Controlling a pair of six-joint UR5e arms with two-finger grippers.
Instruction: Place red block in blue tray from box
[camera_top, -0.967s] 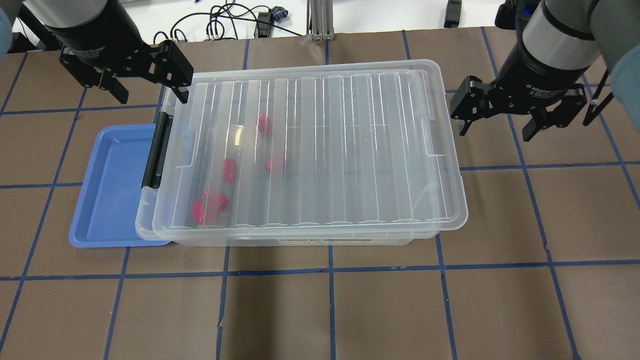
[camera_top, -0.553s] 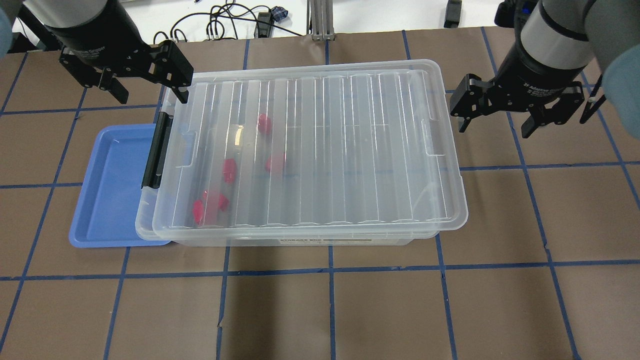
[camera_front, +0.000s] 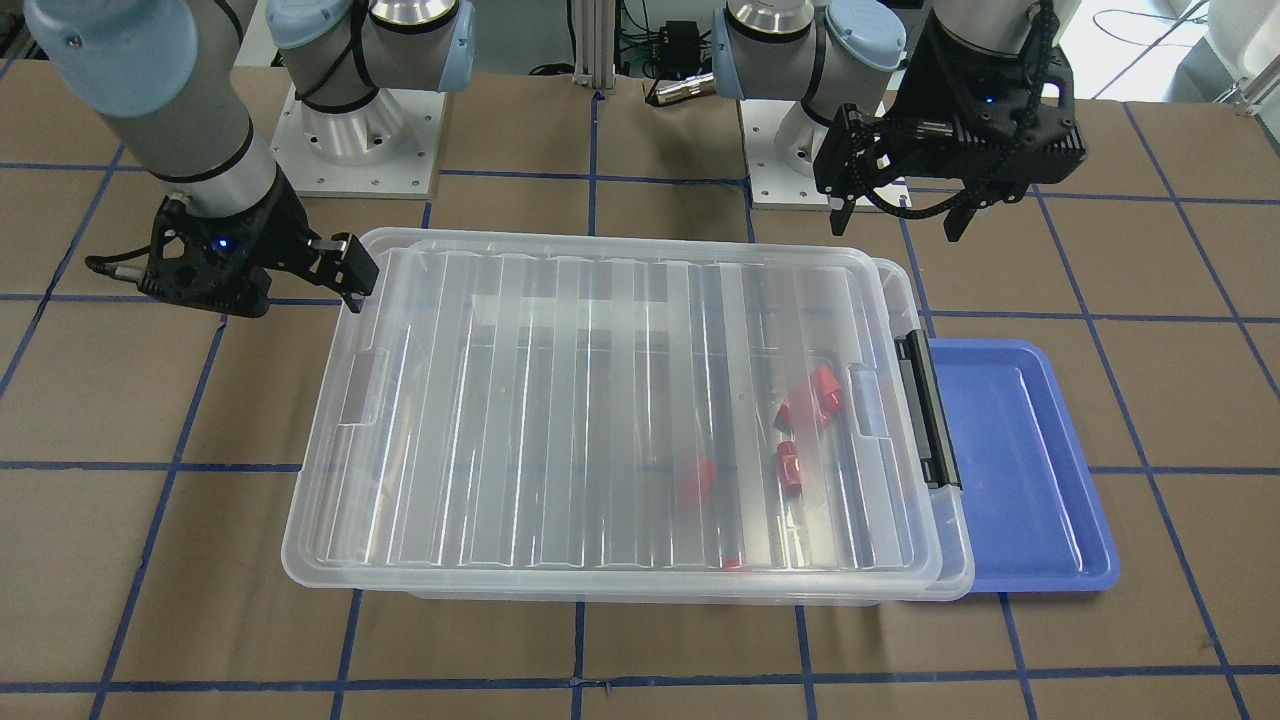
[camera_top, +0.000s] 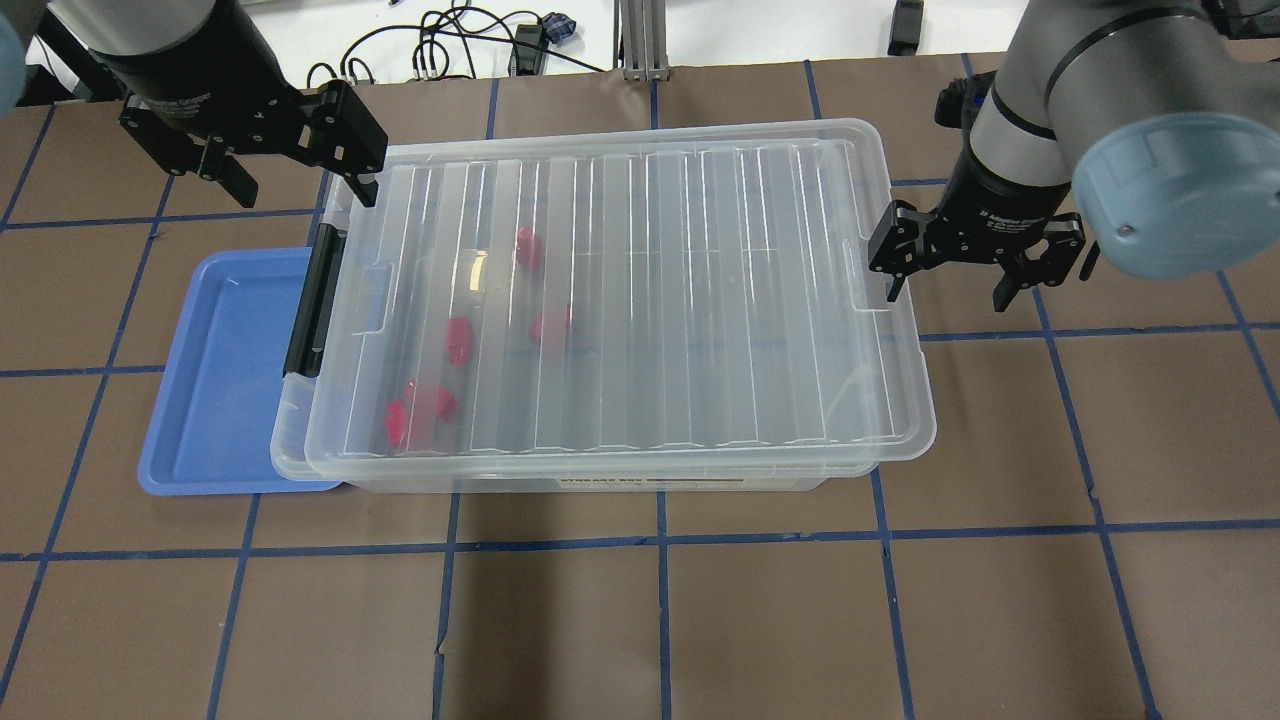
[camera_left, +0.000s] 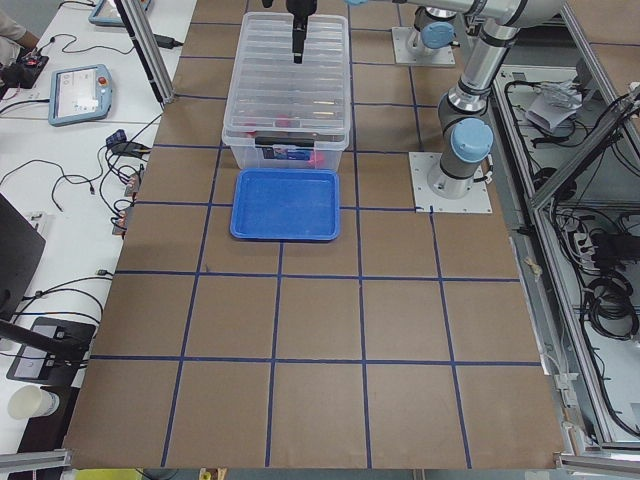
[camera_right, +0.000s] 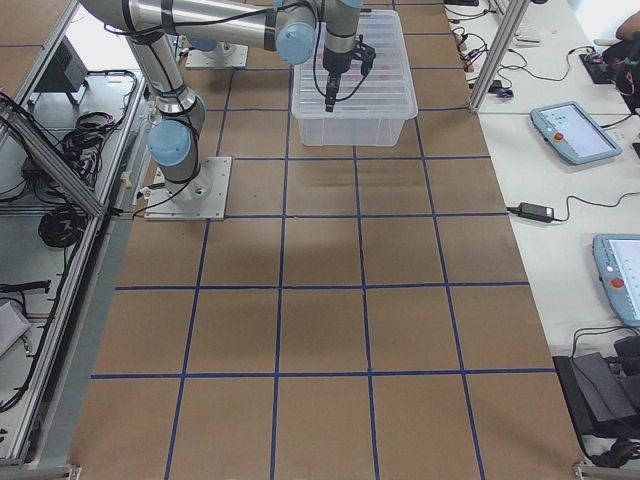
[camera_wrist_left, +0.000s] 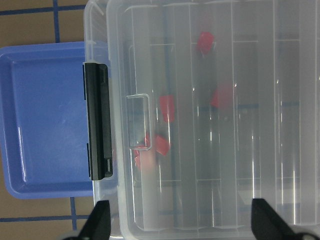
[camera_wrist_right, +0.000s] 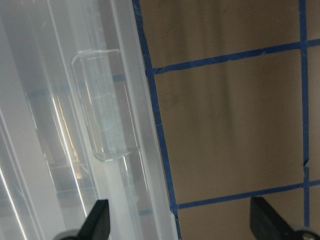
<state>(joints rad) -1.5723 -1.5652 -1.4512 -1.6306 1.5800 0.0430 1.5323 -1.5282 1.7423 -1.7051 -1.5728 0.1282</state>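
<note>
The box (camera_top: 640, 290) is a clear bin with its ribbed lid on and a black latch (camera_top: 312, 300) at its left end. Several red blocks (camera_top: 458, 340) lie inside, near the latch end, and also show in the front view (camera_front: 789, 465) and the left wrist view (camera_wrist_left: 167, 107). The blue tray (camera_top: 225, 380) lies empty against the latch end, partly under the box rim. My left gripper (camera_top: 300, 185) is open and empty above the box's far left corner. My right gripper (camera_top: 947, 295) is open and empty, with one finger over the box's right rim (camera_wrist_right: 102, 105) and the other over the table.
Brown paper with a blue tape grid covers the table (camera_top: 660, 620). Both arm bases (camera_front: 355, 130) stand behind the box. Cables (camera_top: 450, 40) lie beyond the far edge. Tablets and cords (camera_right: 575, 130) lie on side benches.
My right gripper has moved left and toward the near side, dropping to the box's right end rim. The left gripper, box, tray and blocks have not moved.
</note>
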